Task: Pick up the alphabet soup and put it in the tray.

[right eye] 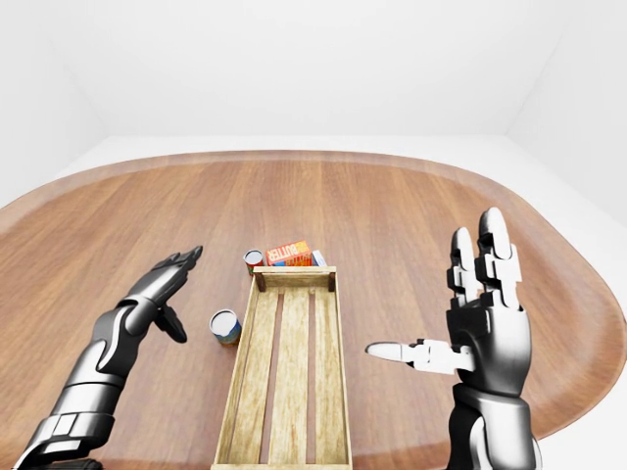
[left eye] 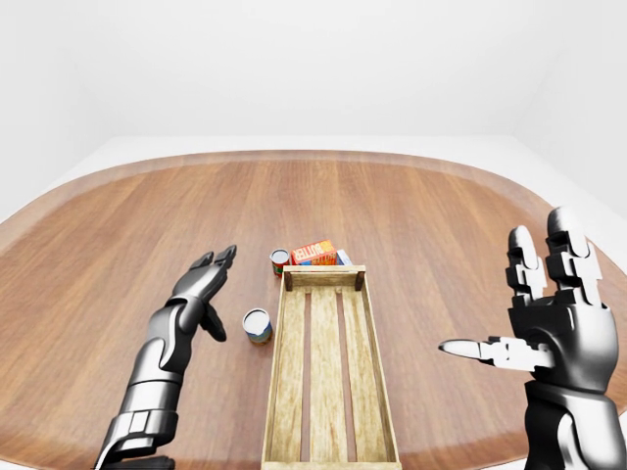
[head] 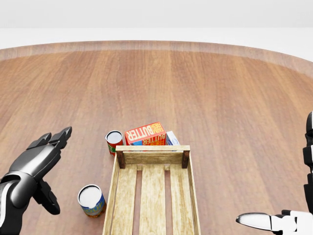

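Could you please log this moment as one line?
left hand: open, beside can | right hand: open, idle | tray: empty

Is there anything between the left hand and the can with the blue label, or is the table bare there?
Bare. In the head view only table wood shows between the left hand and the can; they are apart.

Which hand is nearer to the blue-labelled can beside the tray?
Left. The left hand hangs open just left of the can in the head view, not touching it. The right hand is open far across the tray, on its other side.
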